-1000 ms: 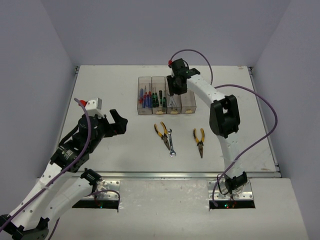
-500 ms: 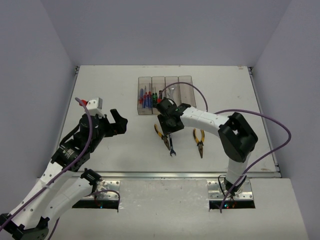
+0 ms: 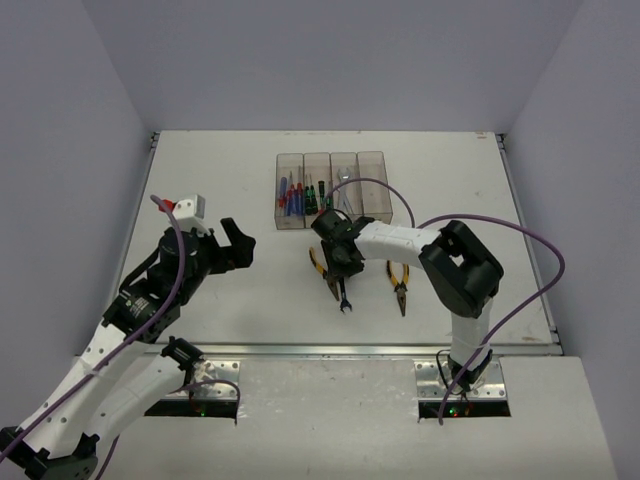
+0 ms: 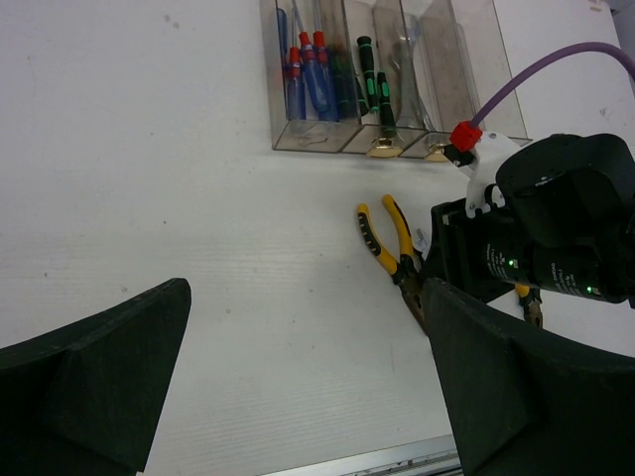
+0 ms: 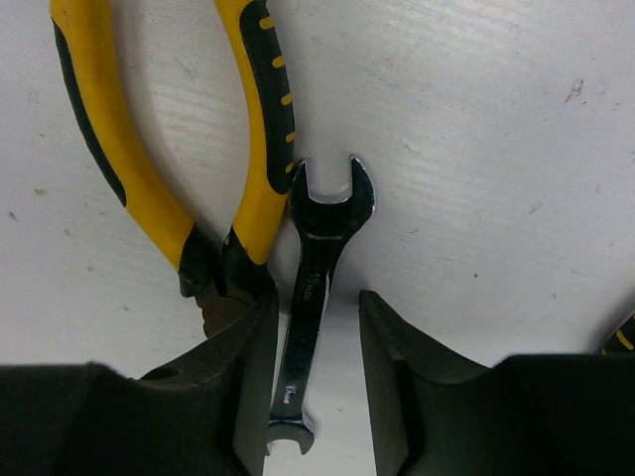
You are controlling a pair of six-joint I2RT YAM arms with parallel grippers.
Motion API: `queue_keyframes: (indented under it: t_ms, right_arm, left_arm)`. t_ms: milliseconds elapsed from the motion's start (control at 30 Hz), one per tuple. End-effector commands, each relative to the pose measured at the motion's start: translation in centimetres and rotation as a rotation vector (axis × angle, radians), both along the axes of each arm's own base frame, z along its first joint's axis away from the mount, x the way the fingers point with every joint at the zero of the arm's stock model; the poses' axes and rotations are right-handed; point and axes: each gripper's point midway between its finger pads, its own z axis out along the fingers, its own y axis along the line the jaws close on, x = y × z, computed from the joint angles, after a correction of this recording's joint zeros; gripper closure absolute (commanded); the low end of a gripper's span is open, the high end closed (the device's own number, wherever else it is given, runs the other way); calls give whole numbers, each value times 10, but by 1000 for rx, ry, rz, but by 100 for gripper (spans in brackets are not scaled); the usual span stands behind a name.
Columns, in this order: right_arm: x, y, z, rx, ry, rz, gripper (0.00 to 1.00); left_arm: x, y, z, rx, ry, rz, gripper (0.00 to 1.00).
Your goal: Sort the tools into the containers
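Four joined clear bins (image 3: 375, 160) stand at the back centre. They hold blue/red screwdrivers (image 3: 288, 195), green/black screwdrivers (image 3: 316, 195) and a silver wrench (image 3: 343, 180). On the table lie a silver wrench (image 3: 343, 295) and two yellow-and-black pliers (image 3: 322, 270) (image 3: 399, 283). My right gripper (image 3: 340, 262) is down over the table wrench. In the right wrist view the open fingers (image 5: 317, 387) straddle the wrench shaft (image 5: 317, 268), with the pliers (image 5: 149, 169) touching it on the left. My left gripper (image 3: 238, 245) is open and empty, hovering at the left (image 4: 308, 387).
The left wrist view shows the bins (image 4: 466, 59), the left pliers (image 4: 387, 238) and the right arm's wrist (image 4: 541, 233). The table's metal front edge (image 3: 320, 350) runs near the arm bases. Grey walls enclose the table on three sides.
My right gripper has moved from above the third bin down to the table and now sits over the loose wrench beside the left pliers. The left arm has not moved.
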Motion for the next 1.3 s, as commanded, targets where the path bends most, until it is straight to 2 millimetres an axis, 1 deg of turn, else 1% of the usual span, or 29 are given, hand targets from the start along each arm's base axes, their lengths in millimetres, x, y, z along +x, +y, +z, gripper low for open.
queue_keyframes:
  t_ms: [0, 67, 133, 233, 300, 333, 467, 567, 667, 733, 767, 833, 867, 1000, 1200, 1267]
  right_arm:
    - [-2, 7, -4, 1, 6, -20, 62]
    - [-5, 1, -10, -32, 16, -30, 64]
    - [-13, -8, -16, -63, 42, -40, 67]
    - [-29, -19, -24, -84, 87, -35, 68]
    - [-39, -30, -29, -109, 110, -34, 68]
    - [-40, -34, -30, -127, 114, -34, 68]
    - [-45, -39, -40, -173, 158, -19, 83]
    - [-50, -40, -45, -166, 193, -17, 90]
    - [-52, -44, -45, -159, 208, -20, 98]
    - [-51, -43, -35, -130, 190, -20, 100]
    - [-52, -45, -35, -133, 191, -21, 100]
    - [-46, -44, -17, -107, 139, -26, 100]
    - [-40, -42, -4, -80, 100, -31, 100]
    - [-25, -47, 24, -38, 17, -56, 100]
    - [-12, -53, 46, -4, -44, -72, 100]
    - [-4, -52, 57, 14, -71, -63, 100]
  left_arm:
    - [4, 0, 13, -29, -52, 9, 0]
    - [3, 1, 14, -31, -57, 11, 0]
    - [3, 1, 15, -31, -58, 12, 0]
    - [3, 1, 15, -33, -59, 9, 0]
    - [3, 0, 15, -34, -59, 6, 0]
    - [3, 0, 16, -36, -60, 5, 0]
    - [2, 0, 17, -38, -65, 6, 0]
    - [1, 1, 18, -40, -71, 7, 0]
    - [1, 0, 18, -42, -73, 2, 0]
    - [1, 0, 18, -41, -72, -1, 0]
    - [1, 0, 18, -41, -72, -1, 0]
    - [1, 0, 20, -44, -76, -1, 0]
    - [1, 0, 20, -44, -77, -1, 0]
    - [0, 1, 21, -47, -83, 3, 0]
    - [0, 2, 20, -44, -81, 7, 0]
    - [0, 2, 20, -43, -80, 7, 0]
